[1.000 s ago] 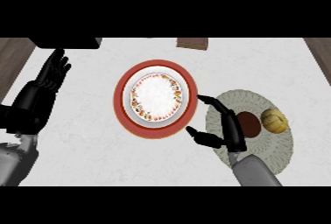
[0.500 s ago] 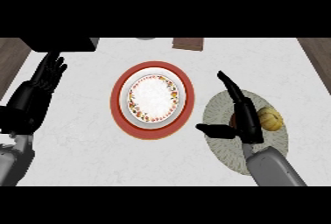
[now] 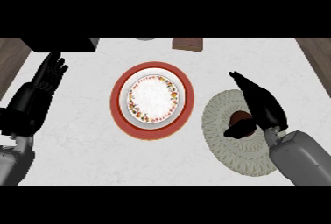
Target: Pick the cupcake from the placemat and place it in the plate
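Note:
The cupcake (image 3: 241, 116) sits on a round woven placemat (image 3: 223, 146) at the right; much of its brown top shows beside my right hand (image 3: 264, 107). That hand lies over the placemat with its fingers straight, pointing up and to the left, and its thumb reaching left across the lower part of the cupcake. It is open. A white plate with a floral rim (image 3: 173, 94) rests on a red underplate (image 3: 121, 114) at the centre, with nothing on it. My left hand (image 3: 39, 92) rests open at the left edge, fingers up.
A brown block (image 3: 187, 43) lies at the counter's far edge, with a dark box (image 3: 61, 43) at the far left and a grey object (image 3: 145, 38) between them. Wooden surfaces (image 3: 9, 57) border the counter on both sides.
My right hand has swung from beside the plate to the right over the placemat, its thumb now partly over the cupcake. The left hand has stayed put.

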`<move>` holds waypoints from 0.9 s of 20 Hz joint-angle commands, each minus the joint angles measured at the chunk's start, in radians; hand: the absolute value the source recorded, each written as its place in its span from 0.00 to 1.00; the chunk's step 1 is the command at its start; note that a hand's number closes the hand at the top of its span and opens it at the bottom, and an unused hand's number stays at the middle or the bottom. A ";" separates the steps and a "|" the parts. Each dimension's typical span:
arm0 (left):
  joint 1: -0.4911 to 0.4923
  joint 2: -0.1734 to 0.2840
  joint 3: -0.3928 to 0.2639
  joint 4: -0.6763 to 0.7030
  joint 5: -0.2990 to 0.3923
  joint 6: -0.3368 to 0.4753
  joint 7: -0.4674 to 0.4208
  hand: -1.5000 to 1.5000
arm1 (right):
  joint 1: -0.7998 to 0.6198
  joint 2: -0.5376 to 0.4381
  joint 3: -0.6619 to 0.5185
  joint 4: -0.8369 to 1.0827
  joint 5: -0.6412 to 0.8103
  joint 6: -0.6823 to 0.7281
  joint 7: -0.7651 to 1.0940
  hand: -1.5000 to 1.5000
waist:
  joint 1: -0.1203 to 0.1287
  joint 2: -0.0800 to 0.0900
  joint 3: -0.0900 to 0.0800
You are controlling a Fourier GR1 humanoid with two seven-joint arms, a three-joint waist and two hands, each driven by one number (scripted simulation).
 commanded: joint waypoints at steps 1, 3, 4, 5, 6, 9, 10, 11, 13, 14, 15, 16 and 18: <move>-0.006 0.008 0.012 -0.005 0.015 -0.021 0.020 0.50 | -0.033 -0.074 0.020 -0.051 -0.068 0.247 0.195 0.00 | 0.002 0.004 0.003; -0.016 -0.028 -0.006 -0.007 -0.009 0.012 0.019 0.50 | -0.055 -0.025 0.061 -0.126 -0.069 0.303 0.362 0.00 | -0.002 0.003 0.003; 0.041 -0.006 0.007 -0.043 -0.005 -0.012 0.005 0.50 | -0.041 -0.040 0.035 -0.093 -0.087 0.323 0.335 0.00 | 0.015 0.006 0.005; -0.021 -0.002 0.031 -0.003 0.019 -0.040 0.030 0.50 | -0.043 -0.041 0.017 -0.109 -0.101 0.349 0.358 0.00 | 0.006 0.009 0.005; -0.047 -0.007 0.025 0.015 -0.020 -0.020 0.037 0.50 | -0.074 0.016 0.038 -0.094 -0.075 0.350 0.409 0.00 | 0.010 0.011 0.005; -0.021 -0.053 0.024 0.023 -0.038 -0.036 0.008 0.50 | -0.112 0.027 -0.025 -0.033 -0.069 0.416 0.406 0.00 | 0.014 0.012 0.006; -0.033 -0.062 0.029 -0.020 -0.051 -0.015 0.039 0.50 | -0.034 0.032 0.011 -0.032 0.008 0.362 0.356 0.00 | 0.013 0.011 0.006; -0.018 -0.051 0.047 -0.027 -0.054 -0.025 0.065 0.50 | -0.035 0.030 -0.021 -0.018 0.019 0.370 0.346 0.00 | 0.014 0.011 0.006; -0.030 -0.048 0.073 -0.015 -0.046 -0.063 0.046 0.50 | -0.042 0.068 -0.011 -0.002 0.059 0.379 0.376 0.00 | 0.014 0.011 0.006; -0.018 -0.034 0.081 -0.042 -0.038 -0.080 0.070 0.50 | -0.054 0.075 -0.018 0.018 0.079 0.379 0.385 0.00 | 0.016 0.011 0.006; -0.035 -0.047 0.079 -0.026 -0.040 -0.075 0.069 0.50 | -0.038 0.021 -0.040 0.042 0.069 0.408 0.334 0.00 | 0.014 0.012 0.006; -0.002 -0.071 0.061 -0.021 -0.067 -0.053 0.038 0.50 | -0.002 0.058 0.014 0.014 0.101 0.397 0.398 0.00 | 0.013 0.011 0.006; -0.063 -0.060 0.113 0.080 -0.028 -0.118 0.017 0.50 | -0.047 0.114 -0.012 0.108 0.116 0.390 0.394 0.00 | 0.014 0.014 0.006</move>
